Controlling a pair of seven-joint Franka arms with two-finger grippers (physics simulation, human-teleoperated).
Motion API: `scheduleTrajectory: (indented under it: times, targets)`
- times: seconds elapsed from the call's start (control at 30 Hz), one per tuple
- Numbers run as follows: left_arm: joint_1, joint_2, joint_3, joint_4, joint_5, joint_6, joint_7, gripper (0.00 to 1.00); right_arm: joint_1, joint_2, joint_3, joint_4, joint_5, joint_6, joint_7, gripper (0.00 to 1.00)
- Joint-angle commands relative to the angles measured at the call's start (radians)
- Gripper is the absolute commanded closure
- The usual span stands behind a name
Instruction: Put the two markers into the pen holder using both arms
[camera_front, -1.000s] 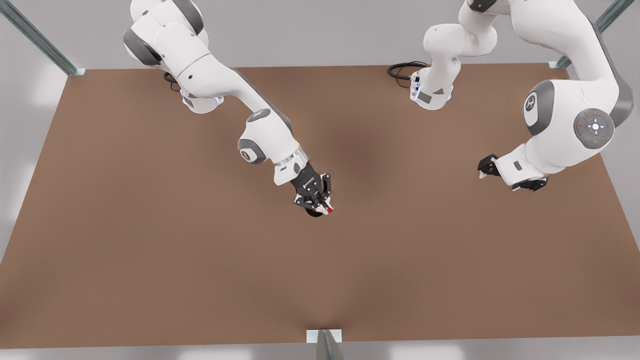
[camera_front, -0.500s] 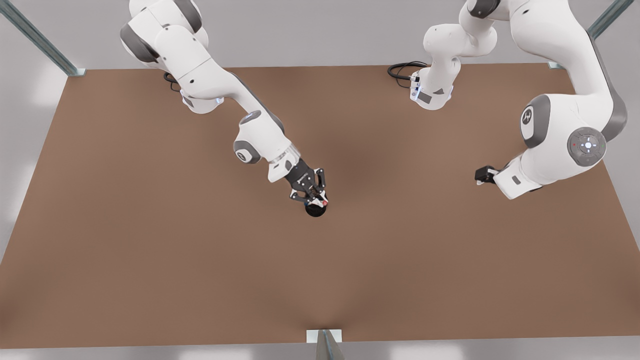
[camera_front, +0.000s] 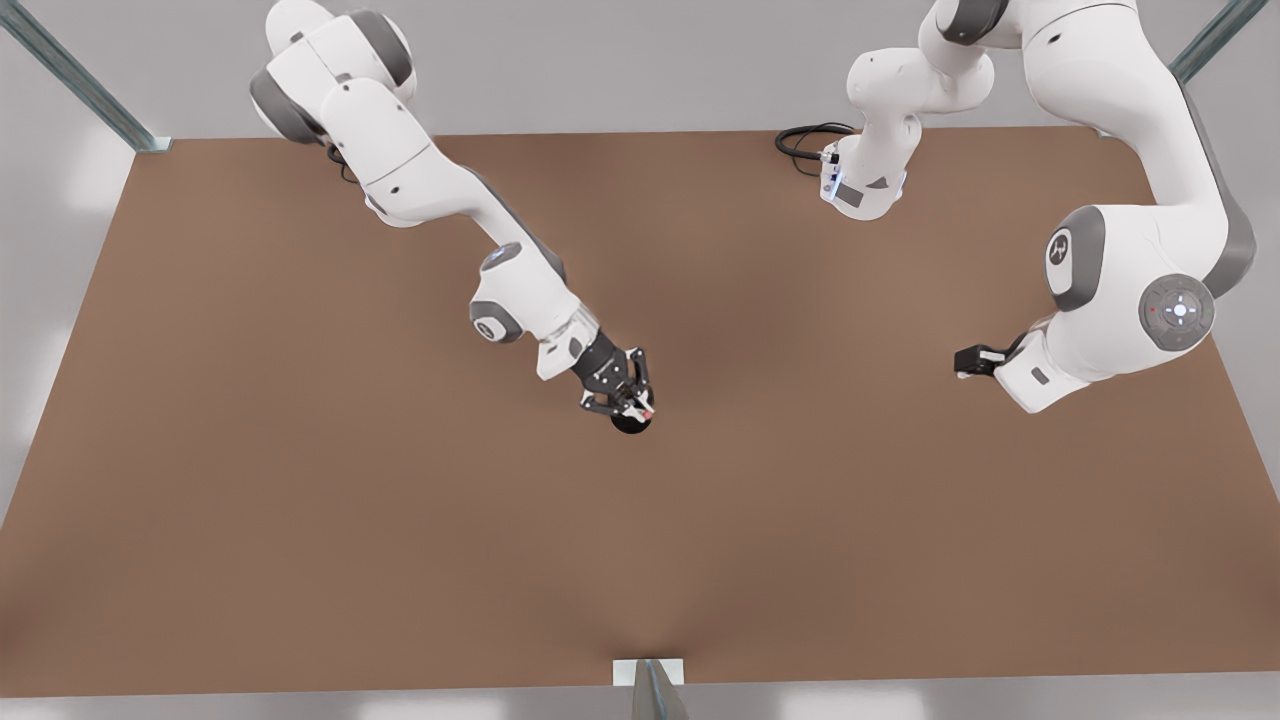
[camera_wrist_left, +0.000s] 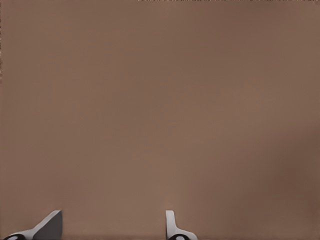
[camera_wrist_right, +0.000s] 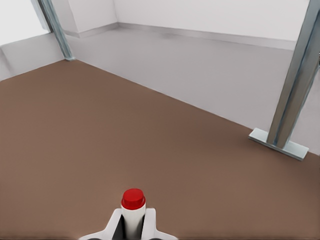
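From my station, the biggest thing is the brown table (camera_front: 300, 450), matt and plain, with a light grey floor (camera_wrist_right: 210, 65) around it and metal frame posts (camera_wrist_right: 296, 80) standing at its corners and at the middle of one long edge. Both arms are mounted along the opposite long edge. The right arm (camera_front: 430, 190) reaches out to the table's middle, and its right tool (camera_front: 628, 398) hangs just over the pen holder (camera_front: 630, 424), a small black round cup whose rim is mostly covered by the tool, so I cannot make out its mesh or its inside. That tool is clamped on the red marker (camera_wrist_right: 133, 205): in the right wrist view I see a white barrel with a round red end standing up between the two pale fingers (camera_wrist_right: 112, 225). In the front view it is just a red dot (camera_front: 647, 409) at the tool's tip. The left arm (camera_front: 1130, 320) waits near the short table edge on the front view's right, its left tool (camera_front: 968, 360) largely hidden behind the wrist; the left wrist view shows the left tool (camera_wrist_left: 110, 227) with fingertips (camera_wrist_left: 47, 227) apart over bare table.
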Motion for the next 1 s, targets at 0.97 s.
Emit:
scheduleTrajectory:
  times: [0.97]
  targets:
    - [0.021, 0.014, 0.005, 0.019, 0.001, -0.011, -0.053, 0.00, 0.041, -0.058, -0.059, -0.064, -0.012, 0.076, 0.011, 0.74]
